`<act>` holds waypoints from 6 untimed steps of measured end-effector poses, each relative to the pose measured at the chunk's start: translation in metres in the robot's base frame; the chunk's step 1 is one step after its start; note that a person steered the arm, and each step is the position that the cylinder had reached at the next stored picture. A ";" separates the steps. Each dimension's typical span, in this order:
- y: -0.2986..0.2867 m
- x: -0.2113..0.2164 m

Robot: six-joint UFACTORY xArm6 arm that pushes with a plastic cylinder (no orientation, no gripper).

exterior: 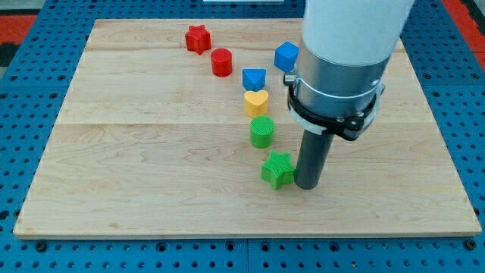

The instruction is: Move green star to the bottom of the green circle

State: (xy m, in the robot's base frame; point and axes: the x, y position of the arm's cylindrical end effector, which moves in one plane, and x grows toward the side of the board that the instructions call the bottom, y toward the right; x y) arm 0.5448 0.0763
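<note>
The green star [277, 169] lies on the wooden board [151, 152], right of its middle and toward the view's bottom. The green circle [262, 131], a short cylinder, stands just above it and slightly to its left, with a small gap between them. My tip [308, 184] rests on the board right beside the star's right edge, touching it or nearly so. The arm's thick white and grey body rises from the rod toward the view's top right.
A yellow heart [256, 101] sits above the green circle. A blue block [254, 78] and a second blue block [286, 56] lie above that. A red cylinder [221, 62] and a red star [198, 39] lie toward the view's top.
</note>
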 end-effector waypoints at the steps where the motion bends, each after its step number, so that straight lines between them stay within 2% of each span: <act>1: -0.015 -0.001; 6: -0.028 -0.018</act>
State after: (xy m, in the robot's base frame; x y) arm 0.5268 0.0483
